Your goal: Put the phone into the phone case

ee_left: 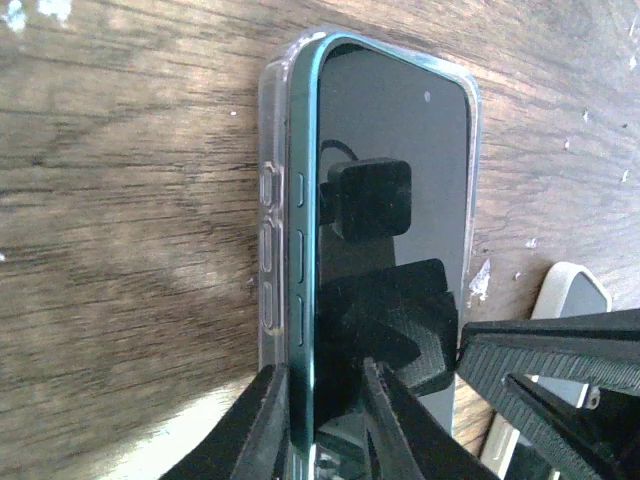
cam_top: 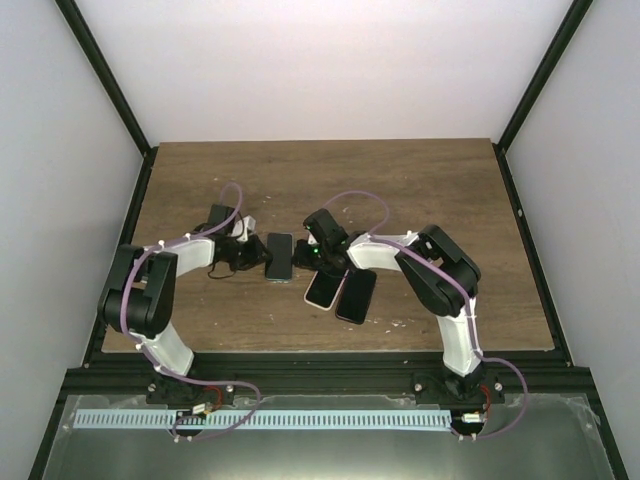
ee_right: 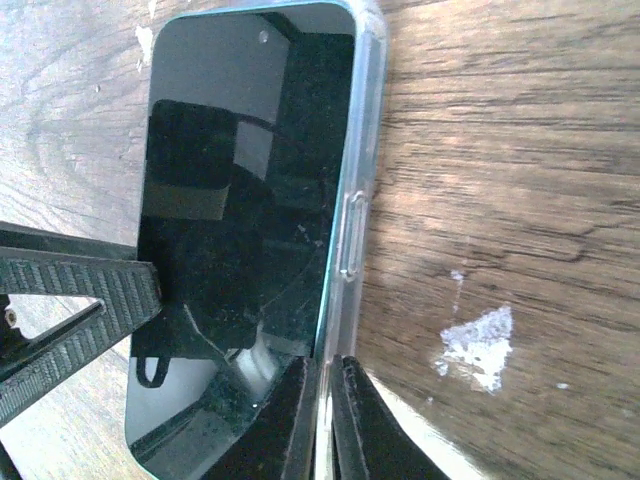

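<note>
The phone (cam_top: 280, 255) lies on the wooden table between my two grippers. In the left wrist view its green edge and dark screen (ee_left: 400, 150) sit partly inside the clear phone case (ee_left: 272, 190), with the left side raised above the case wall. My left gripper (ee_left: 325, 420) is part open at that raised edge of the phone, coming from the left (cam_top: 258, 256). My right gripper (ee_right: 322, 420) is pinched shut on the clear rim of the case (ee_right: 365, 150) beside the phone's screen (ee_right: 240, 200), coming from the right (cam_top: 303, 258).
Two more phones lie just right of the work spot, a pale one (cam_top: 322, 288) and a dark one (cam_top: 356, 296). The pale one's corner (ee_left: 575, 295) shows in the left wrist view. White scuff marks (ee_right: 480, 345) dot the wood. Black frame posts edge the table.
</note>
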`<state>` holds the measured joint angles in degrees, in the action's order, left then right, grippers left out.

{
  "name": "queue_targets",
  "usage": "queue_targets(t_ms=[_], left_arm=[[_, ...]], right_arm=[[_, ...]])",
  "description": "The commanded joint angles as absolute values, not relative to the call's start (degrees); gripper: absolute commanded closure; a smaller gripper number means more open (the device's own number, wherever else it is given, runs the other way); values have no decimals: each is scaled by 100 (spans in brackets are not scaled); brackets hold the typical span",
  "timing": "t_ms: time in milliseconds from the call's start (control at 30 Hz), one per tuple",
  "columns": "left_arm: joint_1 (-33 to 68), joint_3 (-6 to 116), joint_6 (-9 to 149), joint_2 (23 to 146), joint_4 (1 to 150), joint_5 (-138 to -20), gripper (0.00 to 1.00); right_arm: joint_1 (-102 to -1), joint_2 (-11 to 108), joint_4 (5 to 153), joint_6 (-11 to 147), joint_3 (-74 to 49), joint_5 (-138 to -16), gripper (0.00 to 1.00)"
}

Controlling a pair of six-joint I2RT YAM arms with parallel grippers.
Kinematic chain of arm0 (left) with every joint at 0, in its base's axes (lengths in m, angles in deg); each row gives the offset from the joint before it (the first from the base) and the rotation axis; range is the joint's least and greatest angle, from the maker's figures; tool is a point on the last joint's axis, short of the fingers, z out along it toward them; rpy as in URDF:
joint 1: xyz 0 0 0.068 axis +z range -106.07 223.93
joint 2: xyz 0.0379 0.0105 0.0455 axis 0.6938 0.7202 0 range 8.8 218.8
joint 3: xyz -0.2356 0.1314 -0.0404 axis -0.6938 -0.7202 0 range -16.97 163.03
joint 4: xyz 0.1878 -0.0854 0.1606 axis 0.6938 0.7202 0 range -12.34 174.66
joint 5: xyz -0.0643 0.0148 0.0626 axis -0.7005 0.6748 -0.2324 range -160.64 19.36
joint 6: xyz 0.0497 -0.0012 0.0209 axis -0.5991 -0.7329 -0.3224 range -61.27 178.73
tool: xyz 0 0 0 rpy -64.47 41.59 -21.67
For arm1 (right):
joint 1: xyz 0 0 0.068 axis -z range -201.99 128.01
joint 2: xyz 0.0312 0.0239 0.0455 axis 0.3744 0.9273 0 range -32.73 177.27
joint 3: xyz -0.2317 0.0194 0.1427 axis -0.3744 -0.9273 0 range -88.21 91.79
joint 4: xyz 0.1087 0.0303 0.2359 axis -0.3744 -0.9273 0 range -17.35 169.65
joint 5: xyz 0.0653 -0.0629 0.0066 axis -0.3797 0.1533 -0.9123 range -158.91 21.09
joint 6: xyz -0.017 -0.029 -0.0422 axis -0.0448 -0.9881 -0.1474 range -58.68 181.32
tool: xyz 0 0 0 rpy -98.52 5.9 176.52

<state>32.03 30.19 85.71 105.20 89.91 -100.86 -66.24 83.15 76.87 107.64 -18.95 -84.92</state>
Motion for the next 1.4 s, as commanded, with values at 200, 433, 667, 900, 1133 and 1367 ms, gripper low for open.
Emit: queue_targets(t_ms=[200, 433, 667, 900, 1133, 1367], left_arm=[[3237, 3085, 8596, 10300, 9142, -9967, 70], [3330, 2999, 8422, 10369, 9135, -10118, 66], [3321, 2861, 8378, 10517, 9045, -10181, 74], [3338, 2803, 8325, 10618, 9070, -10185, 80], [3476, 2745, 8400, 10569, 9061, -10198, 82], [3589, 2649, 8514, 10409, 9043, -10248, 81]], right_arm=[[-6271, 8262, 8119, 10705, -2454, -8836, 79], [-6229, 8455, 8521, 10853, -2453, -9320, 72], [-6262, 8762, 8492, 10951, -2100, -9468, 66], [-6303, 8904, 8819, 11093, -1819, -9909, 56], [-6299, 8762, 10293, 11567, -2063, -10869, 51], [-6303, 8752, 11131, 11968, -2355, -11178, 48]])
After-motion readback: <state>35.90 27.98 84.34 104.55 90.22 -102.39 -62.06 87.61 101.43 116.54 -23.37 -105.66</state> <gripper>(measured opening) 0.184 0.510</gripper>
